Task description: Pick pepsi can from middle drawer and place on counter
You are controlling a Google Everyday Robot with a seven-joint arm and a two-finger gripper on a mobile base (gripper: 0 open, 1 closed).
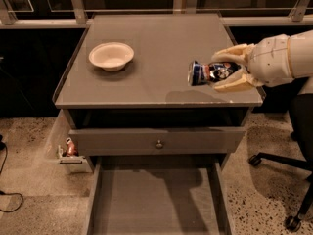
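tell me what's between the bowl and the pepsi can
Only bare counter separates bowl and can, per the camera view. The gripper grips the can at the counter's right front.

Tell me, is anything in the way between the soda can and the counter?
No, nothing visible. The gripper holds the pepsi can sideways over the counter's right front; the bowl sits away to the left.

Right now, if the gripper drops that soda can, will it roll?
Likely: the pepsi can lies sideways in the gripper over the counter, so its round side would land first. The top looks smooth and the front edge is near, so it might roll off.
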